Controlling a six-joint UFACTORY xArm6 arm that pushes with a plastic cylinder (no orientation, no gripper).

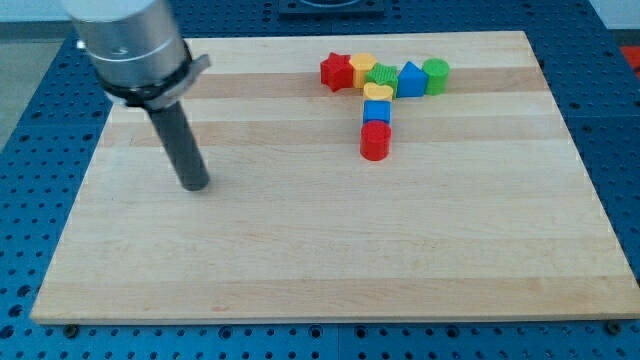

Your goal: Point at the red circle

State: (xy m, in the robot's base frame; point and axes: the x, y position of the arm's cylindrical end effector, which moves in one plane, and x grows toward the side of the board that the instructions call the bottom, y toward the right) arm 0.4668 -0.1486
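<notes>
The red circle [375, 141] is a short red cylinder standing at the lower end of a column of blocks right of the board's middle. Above it sit a blue block [377, 111] and a yellow heart [377, 92]. A row runs along the view's top: a red star [337, 71], a yellow block [362, 68], a green star [382, 78], a blue triangle-like block [411, 80] and a green circle [435, 75]. My tip [195, 185] rests on the board far to the view's left of the red circle, touching no block.
The wooden board [330, 250] lies on a blue perforated table [30, 150]. The arm's grey housing [130, 45] hangs over the board's top-left corner.
</notes>
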